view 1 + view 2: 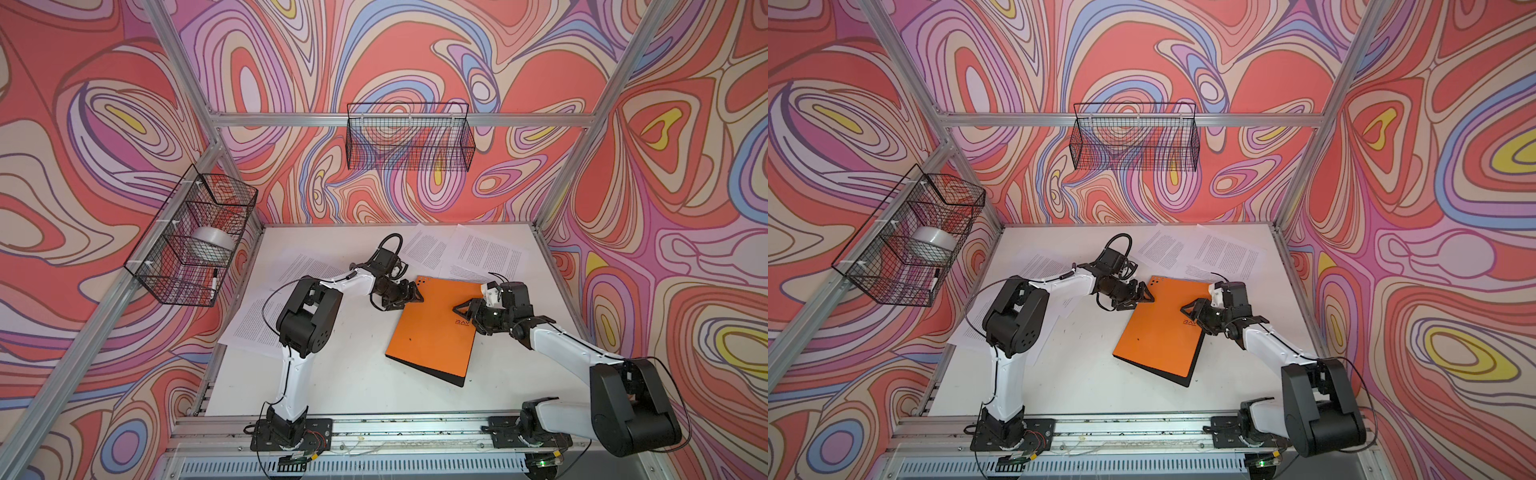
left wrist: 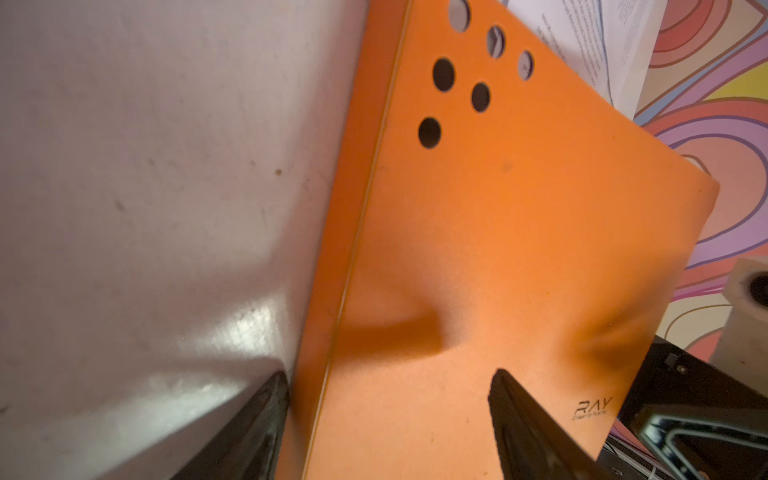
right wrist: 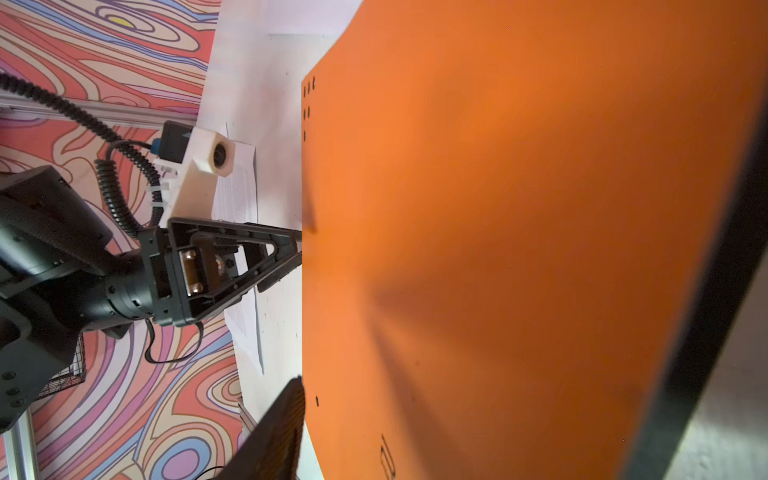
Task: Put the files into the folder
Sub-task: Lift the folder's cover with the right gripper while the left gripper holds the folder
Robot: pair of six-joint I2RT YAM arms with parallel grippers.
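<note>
surface: white, bearing the folder.
folder: orange side up, flat.
files: loose sheets beyond the folder's far edge and off its left.
left end effector: fingers apart, astride the folder's left edge.
right end effector: over the folder's right side, possibly pinching its cover; cannot tell.

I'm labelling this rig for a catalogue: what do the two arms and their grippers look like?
The left arm and right arm have white shells and black joint housings, with black corrugated cables alongside. The left gripper and right gripper are black, with triangular open-frame fingers.
</note>
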